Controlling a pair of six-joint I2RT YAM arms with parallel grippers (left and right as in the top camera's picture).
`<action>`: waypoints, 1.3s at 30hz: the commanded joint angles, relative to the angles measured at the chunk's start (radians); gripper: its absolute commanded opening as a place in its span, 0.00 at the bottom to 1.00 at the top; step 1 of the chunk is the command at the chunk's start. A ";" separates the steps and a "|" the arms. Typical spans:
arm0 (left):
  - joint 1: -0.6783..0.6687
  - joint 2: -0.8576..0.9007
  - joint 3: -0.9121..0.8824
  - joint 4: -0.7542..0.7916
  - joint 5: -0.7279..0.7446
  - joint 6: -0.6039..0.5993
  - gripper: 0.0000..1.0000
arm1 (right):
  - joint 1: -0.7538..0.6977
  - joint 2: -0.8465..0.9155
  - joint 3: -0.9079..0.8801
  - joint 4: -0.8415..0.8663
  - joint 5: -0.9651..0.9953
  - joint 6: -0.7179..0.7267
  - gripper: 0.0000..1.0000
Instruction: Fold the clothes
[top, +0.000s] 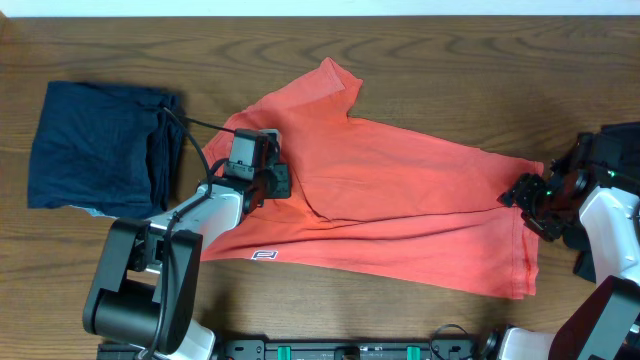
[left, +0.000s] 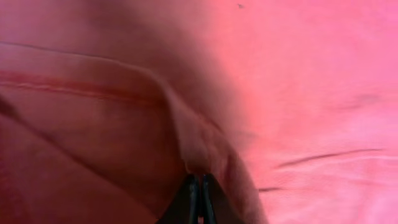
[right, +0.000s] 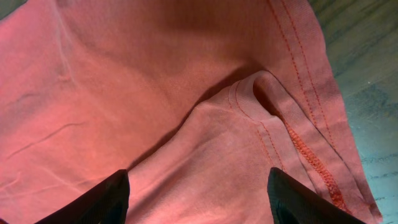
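Observation:
A coral-red T-shirt (top: 400, 190) lies spread across the middle of the wooden table, partly folded, with a sleeve pointing to the back. My left gripper (top: 282, 182) sits on the shirt's left part and is shut on a raised fold of the red cloth (left: 200, 163); its fingertips (left: 200, 186) are pressed together. My right gripper (top: 527, 200) hovers over the shirt's right hem, open, its fingers (right: 198, 193) spread wide over the stitched hem (right: 298, 143) without pinching it.
A folded dark navy garment (top: 100, 145) lies at the left of the table. Bare wood (top: 480, 60) shows behind the shirt and past its right edge (right: 373, 81). The arm bases stand at the front edge.

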 joint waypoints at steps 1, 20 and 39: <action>-0.004 -0.012 0.032 0.006 0.055 -0.031 0.06 | -0.002 -0.014 0.013 -0.001 -0.004 -0.013 0.69; -0.082 -0.062 0.032 0.144 0.031 -0.059 0.06 | -0.002 -0.014 0.013 0.006 -0.004 -0.012 0.70; -0.042 -0.211 0.032 -0.005 0.002 -0.040 0.45 | -0.002 -0.014 0.013 0.006 -0.004 -0.012 0.69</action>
